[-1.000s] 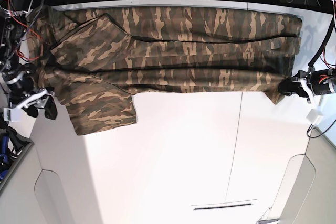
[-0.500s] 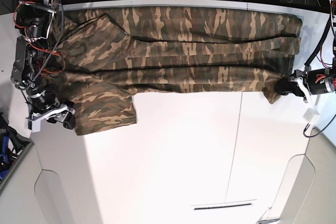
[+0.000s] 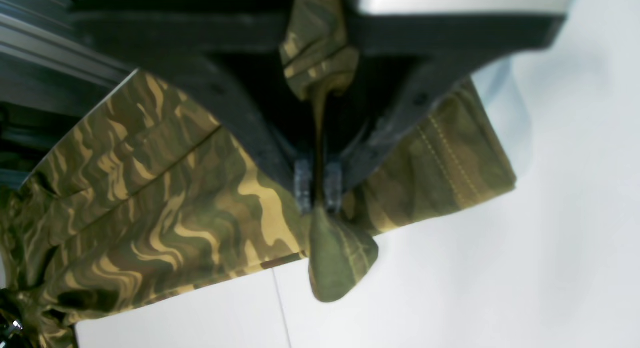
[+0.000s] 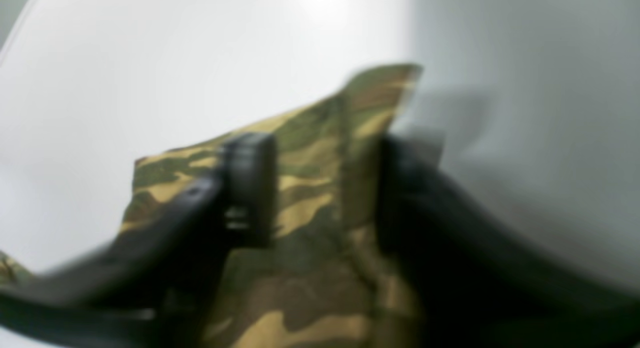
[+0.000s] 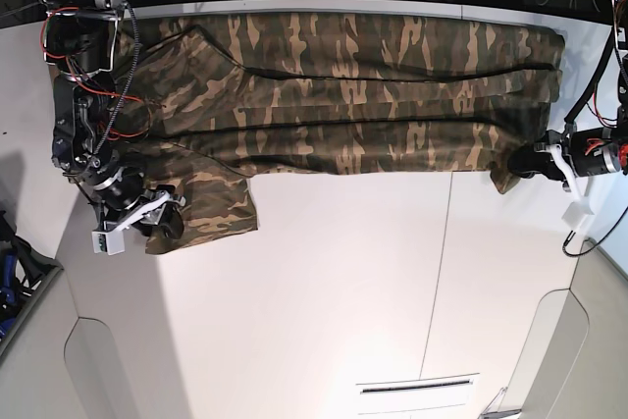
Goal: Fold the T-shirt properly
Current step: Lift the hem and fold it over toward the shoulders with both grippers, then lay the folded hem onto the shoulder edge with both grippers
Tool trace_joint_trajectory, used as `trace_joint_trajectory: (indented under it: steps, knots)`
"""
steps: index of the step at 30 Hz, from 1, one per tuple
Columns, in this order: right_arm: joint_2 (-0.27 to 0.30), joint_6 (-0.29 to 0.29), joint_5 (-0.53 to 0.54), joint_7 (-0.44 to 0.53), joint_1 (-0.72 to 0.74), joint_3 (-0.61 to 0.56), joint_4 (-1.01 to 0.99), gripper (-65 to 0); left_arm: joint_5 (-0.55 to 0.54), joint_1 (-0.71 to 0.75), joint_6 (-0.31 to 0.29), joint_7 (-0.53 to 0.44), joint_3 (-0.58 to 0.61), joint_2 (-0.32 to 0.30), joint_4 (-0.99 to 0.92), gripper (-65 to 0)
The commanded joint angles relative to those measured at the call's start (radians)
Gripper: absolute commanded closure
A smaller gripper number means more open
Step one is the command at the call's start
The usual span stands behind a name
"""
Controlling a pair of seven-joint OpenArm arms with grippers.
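Note:
The camouflage T-shirt lies folded lengthwise in a long band across the far side of the white table. One sleeve sticks out toward the front at the left. My left gripper is shut on the shirt's hem corner at the right end. In the left wrist view its fingertips pinch the cloth and a small flap hangs below. My right gripper is open at the sleeve's left edge. In the right wrist view, which is blurred, its fingers straddle the sleeve cloth.
The table's far edge runs just behind the shirt, with dark cables and frames beyond it. A thin seam runs front to back across the table. Grey panels flank the front corners.
My right arm has swung in from the table's left edge and its open gripper now sits on the sleeve. My left gripper has drawn the hem corner slightly leftward.

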Motion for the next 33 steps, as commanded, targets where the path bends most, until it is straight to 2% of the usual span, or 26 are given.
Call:
trace_joint_trajectory:
  steps: [1,2,3,7,11,15,21,27,33]
  knots:
    - [0.005,-0.001,-0.006,-0.018,0.012,-0.003,0.010,-9.0,-0.021,-0.017,-0.005,-0.011,-0.010,-0.026,0.013,0.0]
    - [0.005,-0.001,-0.007,-0.018,0.012,-0.002,0.014,-2.0,-0.021,-0.017,-0.005,-0.011,-0.010,-0.026,0.013,0.0]
    - [0.005,0.000,-0.006,-0.018,0.011,-0.003,0.020,0.0,-0.021,-0.017,-0.005,-0.011,-0.010,-0.026,0.013,0.0]
    - [0.006,0.000,-0.003,-0.059,0.011,0.000,0.074,0.0,-0.022,-0.017,-0.005,-0.011,-0.011,-0.026,0.013,0.0]
    - [0.006,0.000,0.059,-0.227,0.005,0.014,0.201,0.0,-0.029,-0.017,-0.005,-0.006,-0.011,-0.030,0.013,0.0]
    - [0.006,0.000,0.111,-0.321,-0.068,0.045,0.393,0.0,-0.130,-0.016,-0.005,0.089,-0.015,-0.051,0.013,0.0]
    - [0.011,0.004,0.141,-0.333,-0.256,0.082,0.670,0.0,-0.259,-0.016,-0.005,0.195,-0.016,-0.077,0.013,0.0]
    - [0.014,0.019,0.182,-0.334,-0.408,0.130,0.829,0.0,-0.259,-0.016,-0.005,0.272,-0.016,-0.088,0.013,0.0]
    - [0.014,0.052,0.285,-0.349,-0.524,0.241,0.933,0.0,-0.259,-0.016,-0.005,0.282,-0.016,-0.124,0.013,0.0]
